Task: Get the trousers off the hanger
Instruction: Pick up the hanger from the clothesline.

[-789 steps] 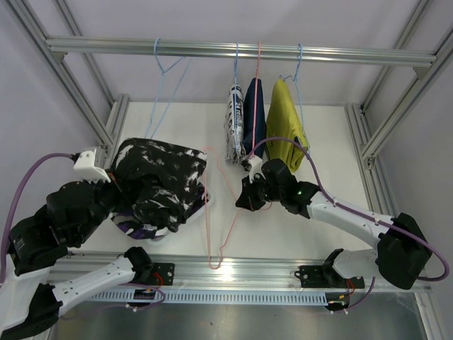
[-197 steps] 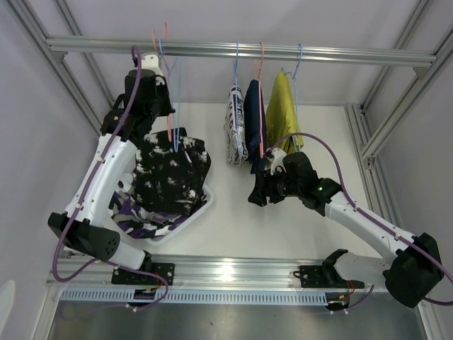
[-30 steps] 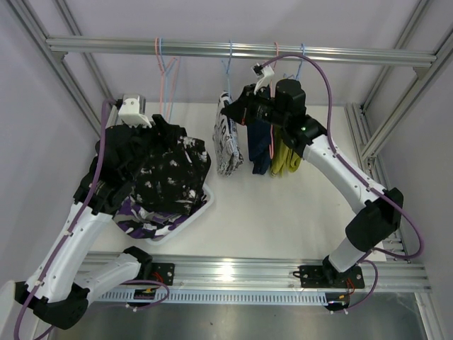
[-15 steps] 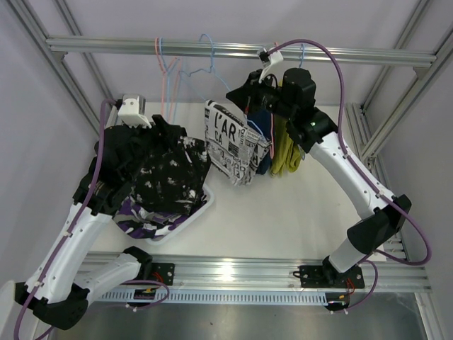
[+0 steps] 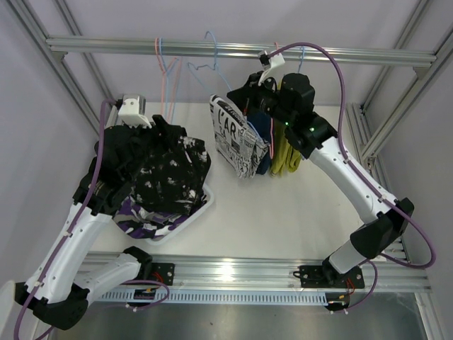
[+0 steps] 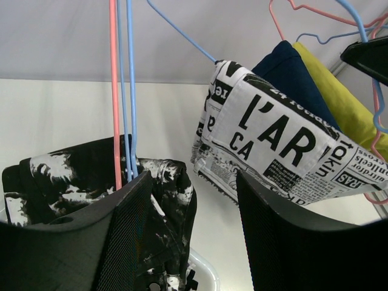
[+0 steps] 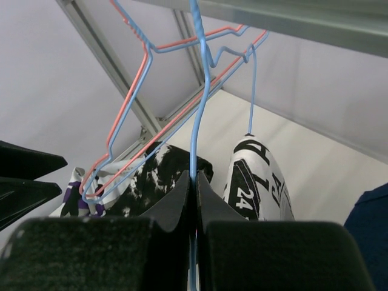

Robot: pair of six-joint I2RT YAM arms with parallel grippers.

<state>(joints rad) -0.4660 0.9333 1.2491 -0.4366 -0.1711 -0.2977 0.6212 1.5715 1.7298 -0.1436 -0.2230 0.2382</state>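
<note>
right hand was clamped shut on wire of blue hanger, close under rail. white printed trousers were draped over that hanger, tilted, raised off desk. navy trousers and yellow trousers were hung just beside. left hand was held open, gripping nothing, above black speckled trousers piled on purple patterned trousers in white basket.
</note>
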